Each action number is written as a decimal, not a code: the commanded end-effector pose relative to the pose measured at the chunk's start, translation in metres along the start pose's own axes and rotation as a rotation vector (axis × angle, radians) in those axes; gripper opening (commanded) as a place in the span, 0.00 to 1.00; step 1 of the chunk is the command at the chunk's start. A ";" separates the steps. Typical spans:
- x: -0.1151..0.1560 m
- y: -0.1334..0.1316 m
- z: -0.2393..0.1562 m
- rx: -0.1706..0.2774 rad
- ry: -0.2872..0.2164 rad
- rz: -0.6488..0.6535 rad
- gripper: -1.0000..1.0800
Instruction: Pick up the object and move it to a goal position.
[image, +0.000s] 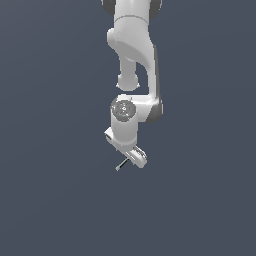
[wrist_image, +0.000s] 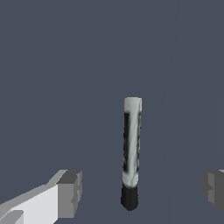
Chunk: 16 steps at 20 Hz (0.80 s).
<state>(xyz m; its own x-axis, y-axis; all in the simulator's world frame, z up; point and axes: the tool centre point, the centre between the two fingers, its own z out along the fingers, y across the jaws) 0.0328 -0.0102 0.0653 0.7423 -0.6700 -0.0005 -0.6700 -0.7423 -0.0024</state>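
A flat, slate-grey surface fills both views, nothing else on it. The white Panda arm (image: 131, 65) reaches down with its tool (wrist_image: 141, 188) spread wide, one finger (wrist_image: 70, 192) on each side of the marker (wrist_image: 132, 148), touching neither. The marker lies flat beneath, black cap toward the wrist, pale barrel running away. That straddle looks chosen so closing would pinch across its thin width.

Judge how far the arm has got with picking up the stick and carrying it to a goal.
Done: the claw sits over the stick, its fingers spread either side. In hand: the approach; the fingers are apart from the stick, so no grasp yet. Left: closing, lifting and carrying. No goal marker shows in either view.
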 end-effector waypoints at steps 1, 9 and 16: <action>0.001 0.000 0.003 -0.001 0.000 0.023 0.96; 0.001 0.001 0.008 -0.002 0.000 0.030 0.96; 0.001 0.002 0.038 -0.002 0.000 0.034 0.96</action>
<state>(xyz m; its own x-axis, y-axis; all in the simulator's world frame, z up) 0.0327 -0.0117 0.0355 0.7197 -0.6942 0.0003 -0.6942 -0.7197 -0.0007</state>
